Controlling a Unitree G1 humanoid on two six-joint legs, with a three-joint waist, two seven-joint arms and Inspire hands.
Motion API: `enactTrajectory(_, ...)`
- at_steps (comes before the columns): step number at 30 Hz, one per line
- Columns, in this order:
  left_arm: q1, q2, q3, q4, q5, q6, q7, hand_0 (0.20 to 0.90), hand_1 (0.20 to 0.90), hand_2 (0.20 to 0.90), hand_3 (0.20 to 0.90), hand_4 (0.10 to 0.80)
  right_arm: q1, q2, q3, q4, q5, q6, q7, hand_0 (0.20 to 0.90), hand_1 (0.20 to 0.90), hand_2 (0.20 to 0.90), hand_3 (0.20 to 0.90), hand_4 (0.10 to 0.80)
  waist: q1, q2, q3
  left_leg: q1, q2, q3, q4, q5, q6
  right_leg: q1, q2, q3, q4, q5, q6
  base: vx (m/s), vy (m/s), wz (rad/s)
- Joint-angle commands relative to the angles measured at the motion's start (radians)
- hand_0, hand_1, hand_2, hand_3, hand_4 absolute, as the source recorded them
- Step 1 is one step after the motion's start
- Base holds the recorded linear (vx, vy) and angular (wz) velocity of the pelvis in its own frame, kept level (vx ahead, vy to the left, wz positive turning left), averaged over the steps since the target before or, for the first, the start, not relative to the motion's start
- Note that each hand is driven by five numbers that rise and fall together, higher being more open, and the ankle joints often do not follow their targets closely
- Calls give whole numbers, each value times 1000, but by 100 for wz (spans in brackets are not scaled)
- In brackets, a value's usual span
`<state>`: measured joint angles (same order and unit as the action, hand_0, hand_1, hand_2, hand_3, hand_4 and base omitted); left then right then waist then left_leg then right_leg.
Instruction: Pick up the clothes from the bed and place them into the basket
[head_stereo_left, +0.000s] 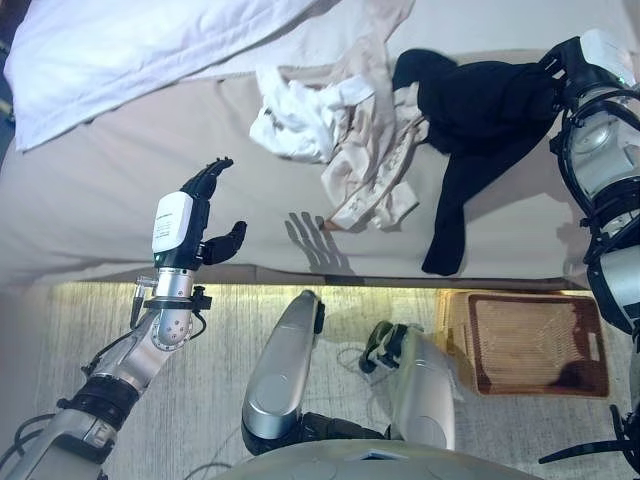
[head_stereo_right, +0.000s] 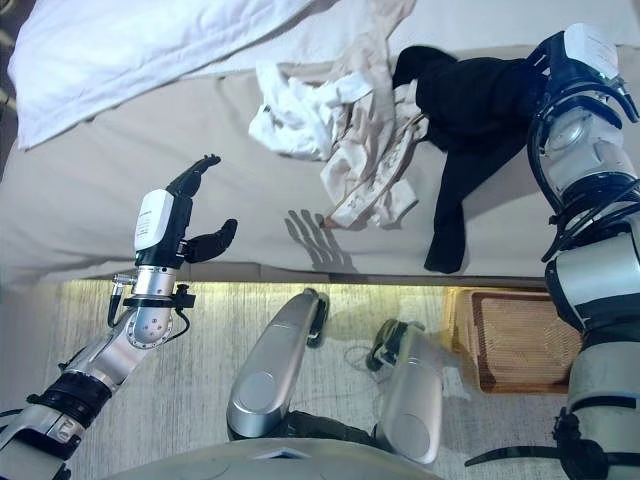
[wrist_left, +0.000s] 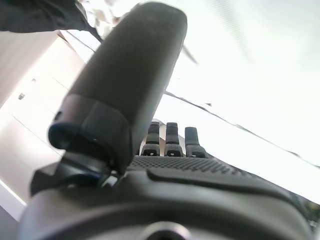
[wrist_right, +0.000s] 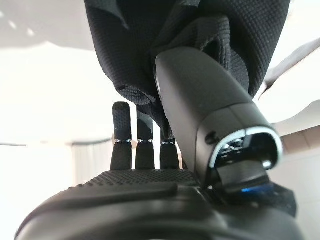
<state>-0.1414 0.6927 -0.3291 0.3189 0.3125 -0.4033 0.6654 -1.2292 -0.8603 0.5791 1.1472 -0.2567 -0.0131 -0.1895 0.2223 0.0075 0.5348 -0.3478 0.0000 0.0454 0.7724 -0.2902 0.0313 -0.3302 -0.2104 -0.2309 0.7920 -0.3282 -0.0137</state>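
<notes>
At upper right, the right hand (head_stereo_left: 585, 60) is pinching the black garment (head_stereo_left: 480, 110) on the bed (head_stereo_left: 100, 190), seemingly starting the pickup, needing a lift toward the wicker basket (head_stereo_left: 525, 345) at lower right, while the left hand (head_stereo_left: 195, 215) is hovering relaxed, empty.

Left hand (head_stereo_left: 190, 225) open (fingers relaxed); right hand (wrist_right: 200, 100) pinching.

The bed (head_stereo_left: 120, 200) has a beige sheet, and a white pillow (head_stereo_left: 130, 50) lies on its far left part. Near the middle of the bed lie a crumpled white garment (head_stereo_left: 295, 120) and, touching it, a beige garment (head_stereo_left: 370, 170). A black garment (head_stereo_left: 480, 120) lies to the right, one end reaching the front edge. On the floor (head_stereo_left: 90, 320), a wicker basket (head_stereo_left: 530, 345) stands beside the bed.
</notes>
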Motion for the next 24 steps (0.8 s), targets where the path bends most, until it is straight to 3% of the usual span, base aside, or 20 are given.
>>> enactTrajectory(1, 20, -17, 15, -13, -24, -36, 26, 900, 900, 900, 900, 800, 78, -129, -7, -114, 12, -80, -100, 300, 300, 300, 200, 100, -32, -33, -266, 38, 48, 18, -135, 114, -33, 106, 50, -51, -176, 101, -24, 55, -10, -19)
enactTrajectory(7, 17, -21, 18, 30, -28, -36, -9, 900, 900, 900, 900, 800, 152, -205, -80, -222, 75, -139, -147, 300, 300, 300, 200, 100, -74, -58, -321, 168, 47, 54, -300, 122, -44, 234, 79, -26, -379, 155, 4, 41, -2, -16)
enactTrajectory(12, 29, -40, 26, 117, -15, -58, -20, 900, 900, 900, 900, 800, 248, -276, -159, -358, 80, -157, -164, 300, 300, 300, 200, 100, -141, -73, -392, 304, 50, 105, -505, 160, -51, 322, 95, 10, -572, 223, 46, 32, 25, -15)
enactTrajectory(18, 36, -52, 36, 209, 12, -93, -10, 900, 900, 900, 900, 800, 355, -344, -259, -495, 70, -152, -171, 300, 300, 300, 200, 100, -204, -72, -446, 388, 48, 138, -658, 206, -58, 346, 108, 61, -671, 281, 86, -1, 24, -25)
enactTrajectory(24, 24, -68, 56, 285, 39, -127, -1, 900, 900, 900, 900, 800, 484, -394, -406, -612, 77, -124, -168, 300, 300, 300, 200, 100, -265, -74, -469, 430, 50, 166, -717, 212, -57, 347, 122, 119, -705, 304, 102, -11, 11, -29)
